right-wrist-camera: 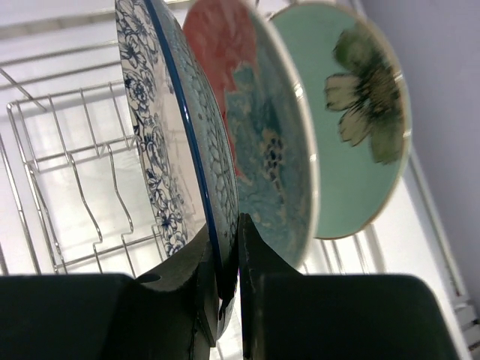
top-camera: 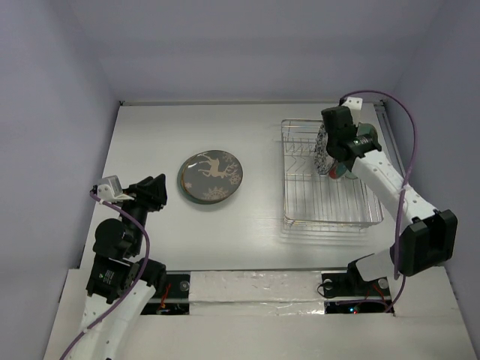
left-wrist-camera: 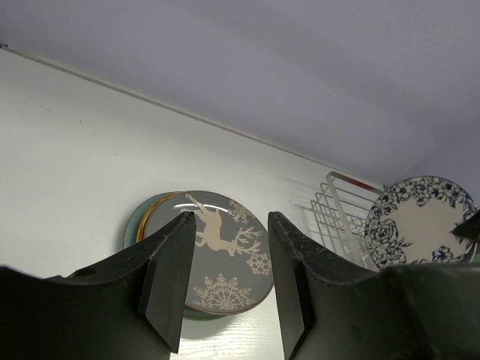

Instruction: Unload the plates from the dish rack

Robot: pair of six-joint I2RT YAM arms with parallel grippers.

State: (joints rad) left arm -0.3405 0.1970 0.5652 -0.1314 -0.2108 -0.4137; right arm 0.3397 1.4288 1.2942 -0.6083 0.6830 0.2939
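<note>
Right, our right gripper pinches the blue-white plate by its rim; lifting crooked, we could knock the red plate beside it. Left gripper hangs spread.

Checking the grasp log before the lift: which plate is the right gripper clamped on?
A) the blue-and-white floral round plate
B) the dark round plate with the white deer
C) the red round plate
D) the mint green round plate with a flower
A: in the right wrist view the right gripper is pinched shut on the lower rim of the blue-and-white floral round plate.
</note>
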